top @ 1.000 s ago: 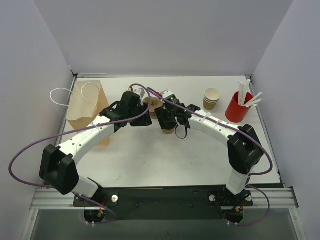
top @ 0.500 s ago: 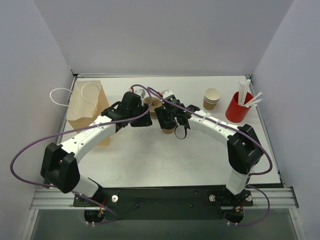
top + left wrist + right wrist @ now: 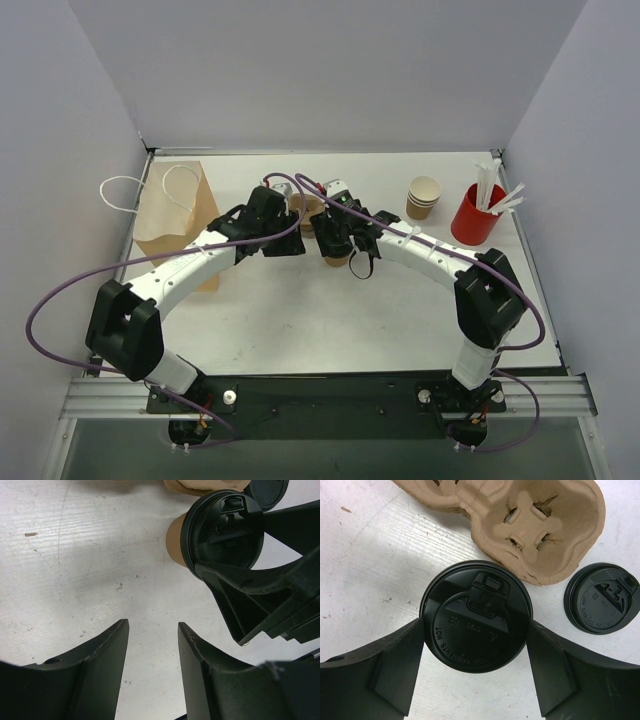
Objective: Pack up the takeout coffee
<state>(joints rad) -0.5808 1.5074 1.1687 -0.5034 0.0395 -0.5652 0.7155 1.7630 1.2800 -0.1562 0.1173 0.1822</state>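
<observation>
Sliding a little toward the middle of the table (image 3: 300, 325) over the last second, the left arm (image 3: 185, 268) has brought the left fingers (image 3: 95, 667) in close beside the right ones. They stand half apart over bare table, holding nothing. The right fingers (image 3: 387, 670) have hardly stirred: they press on either side of the takeout coffee (image 3: 476, 617), which is black-lidded and sits just beside the pulp carrier (image 3: 535, 525), not yet in a slot. By my judgement the cup is gripped and only the lift into the nearest slot remains.

At the far left stands a paper bag (image 3: 172, 215); the red cup with straws (image 3: 474, 218) and the stacked spare cups (image 3: 424, 198) are well apart on the right. A loose lid (image 3: 602, 599) lies just beside the carrier, and the left fingers stand a little off to the cup's left.
</observation>
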